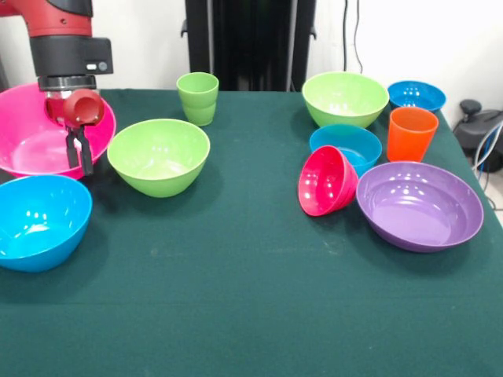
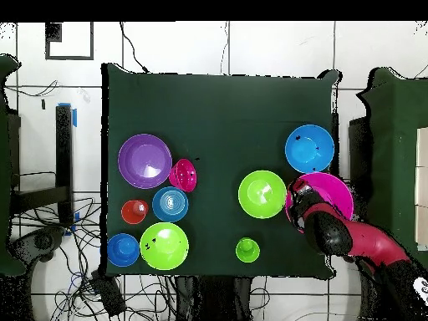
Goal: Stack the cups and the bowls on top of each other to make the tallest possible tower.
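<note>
Hovering at the Pink Bowl's Rim: Where a Grasp Could Slip

The gripper (image 1: pixel 78 153) hangs over the near edge of the big pink bowl (image 1: pixel 31 145), its two dark fingers (image 1: pixel 83 157) pointing down, spread open, with nothing between them. From the front they seem level with the rim; whether they touch it cannot be told. In the overhead view the gripper (image 2: pixel 298 203) sits above the same pink bowl (image 2: pixel 334 188).

Just beside stands a lime green bowl (image 1: pixel 159 155), and a blue bowl (image 1: pixel 39 220) lies close in front. A light green cup (image 1: pixel 198 97) stands upright further back. Well apart, on the other side of the table (image 1: pixel 251 298), are a second lime bowl (image 1: pixel 345 98), two blue bowls (image 1: pixel 346 146) (image 1: pixel 416 95), an orange cup (image 1: pixel 411 133), a small red-pink bowl (image 1: pixel 326 181) tipped on its side against the purple bowl (image 1: pixel 420 206). Nothing is stacked yet.

Likely risks: a pinch on a thin glossy rim may slide off; a bowl lifted by one edge would probably tilt and swing; the crowded neighbours may be knocked; the tipped bowl could roll if bumped.
</note>
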Robot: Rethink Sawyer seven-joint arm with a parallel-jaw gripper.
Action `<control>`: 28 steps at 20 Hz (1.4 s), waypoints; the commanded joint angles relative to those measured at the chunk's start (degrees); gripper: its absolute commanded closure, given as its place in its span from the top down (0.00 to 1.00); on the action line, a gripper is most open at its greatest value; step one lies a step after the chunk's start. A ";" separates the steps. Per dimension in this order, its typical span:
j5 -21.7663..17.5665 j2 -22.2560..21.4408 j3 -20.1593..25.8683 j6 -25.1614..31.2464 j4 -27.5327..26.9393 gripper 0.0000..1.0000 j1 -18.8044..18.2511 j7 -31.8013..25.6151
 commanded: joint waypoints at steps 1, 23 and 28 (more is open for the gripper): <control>-3.18 4.40 -2.57 -1.97 -4.56 1.00 4.32 -0.89; -1.03 0.75 -5.30 1.09 -1.26 0.00 4.48 -1.22; 2.17 -7.28 -2.62 5.62 5.78 0.00 1.94 -2.31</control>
